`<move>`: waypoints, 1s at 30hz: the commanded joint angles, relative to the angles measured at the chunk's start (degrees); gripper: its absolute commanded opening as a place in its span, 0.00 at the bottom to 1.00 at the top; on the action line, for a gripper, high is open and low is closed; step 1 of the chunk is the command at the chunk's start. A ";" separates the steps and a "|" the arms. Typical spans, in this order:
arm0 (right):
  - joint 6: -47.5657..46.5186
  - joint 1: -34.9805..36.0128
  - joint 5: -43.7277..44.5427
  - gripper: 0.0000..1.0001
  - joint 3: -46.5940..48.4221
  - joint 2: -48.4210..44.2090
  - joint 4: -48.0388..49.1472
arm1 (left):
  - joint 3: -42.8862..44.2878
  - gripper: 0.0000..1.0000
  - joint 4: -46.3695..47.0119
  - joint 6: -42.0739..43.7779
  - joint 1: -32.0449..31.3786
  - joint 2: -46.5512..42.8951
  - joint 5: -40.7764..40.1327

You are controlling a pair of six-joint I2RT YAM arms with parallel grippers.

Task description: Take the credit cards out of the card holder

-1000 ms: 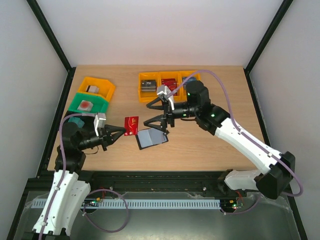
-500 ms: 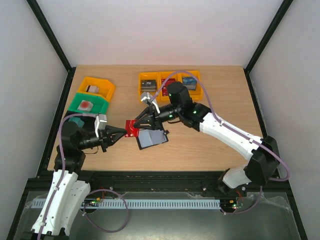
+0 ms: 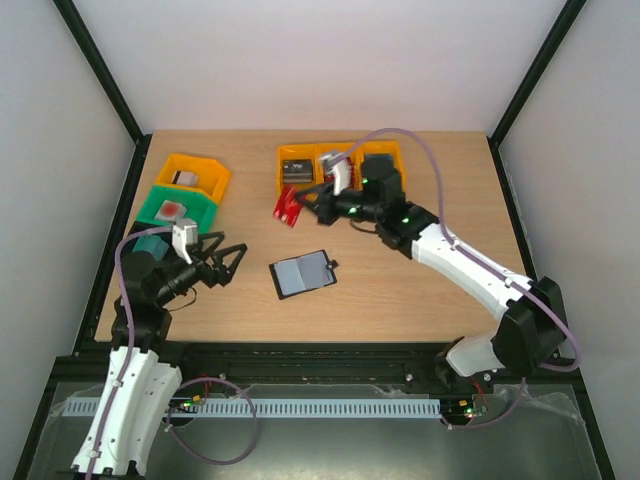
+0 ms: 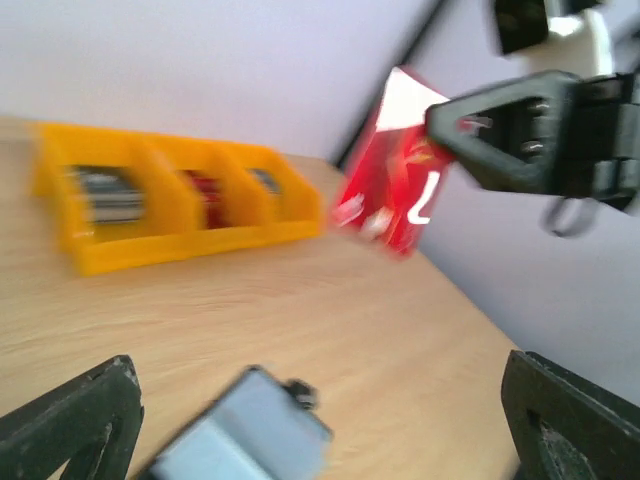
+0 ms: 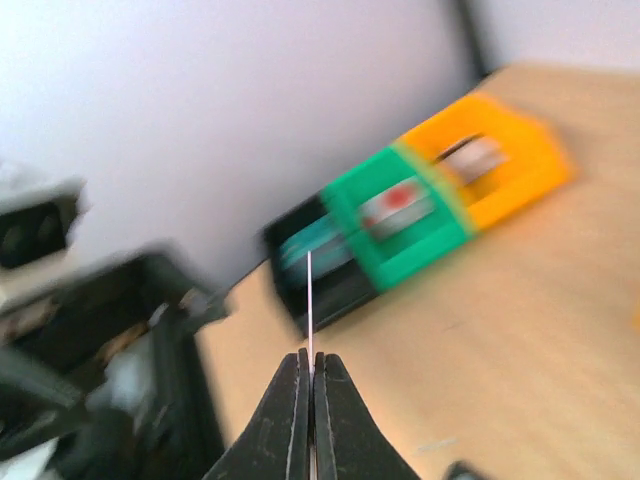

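The card (image 3: 288, 206), a thin, flat, glossy red plastic rectangle with pale markings, is pinched at one edge between the closed tips of the right gripper (image 3: 299, 203) and is held above the table, standing nearly on edge. In the right wrist view it is seen edge-on as a fine pale line (image 5: 310, 300) rising from the shut black fingers (image 5: 292, 420).

Farthest left, beyond the left gripper, an orange bin (image 3: 207, 164) and a green bin (image 3: 201, 201) of smooth moulded plastic are set touching each other. The left gripper (image 3: 236, 264) is spread wide and nothing is held in it; its black, wedge-shaped fingers (image 4: 80, 425) are seen at both lower corners of its own view. Just to its right, on the pale wood-grain table (image 3: 410, 295), the holder (image 3: 302, 273) is laid open and flat: a black, leather-like rectangle with a grey-blue inner face and a short tab on its right edge. The card is found beyond the holder, well apart from it, and in the left wrist view (image 4: 395, 190) it is seen high and to the right of the holder (image 4: 250, 435). Behind the right gripper a yellow plastic bin (image 3: 300, 150) with three compartments is placed; blurred flat items, grey, red and bluish, are seen inside it.
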 commanded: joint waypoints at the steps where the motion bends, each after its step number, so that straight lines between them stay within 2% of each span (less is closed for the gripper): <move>1: 15.91 -10.36 22.01 0.02 -6.54 -1.53 13.07 | -5.47 0.99 -0.78 -10.33 4.17 -3.05 -20.47; 6: 24.34 -17.70 34.51 0.02 -1.39 9.28 14.88 | -9.12 1.00 0.01 -16.15 7.21 -5.43 -21.59; 8: 26.82 -18.63 36.24 0.02 0.43 14.42 17.95 | -9.85 0.99 0.35 -17.03 7.97 -5.95 -22.24; 15: 35.05 -19.77 38.28 0.02 10.34 30.64 19.73 | -12.12 0.99 2.93 -18.98 10.02 -6.74 -23.15; 25: 39.41 -19.81 38.40 0.02 21.10 44.15 18.60 | -13.30 1.00 4.52 -19.79 11.73 -8.66 -23.63; 30: 39.93 -19.80 39.84 0.02 25.17 47.88 17.31 | -13.47 1.00 4.67 -19.84 12.16 -9.08 -23.74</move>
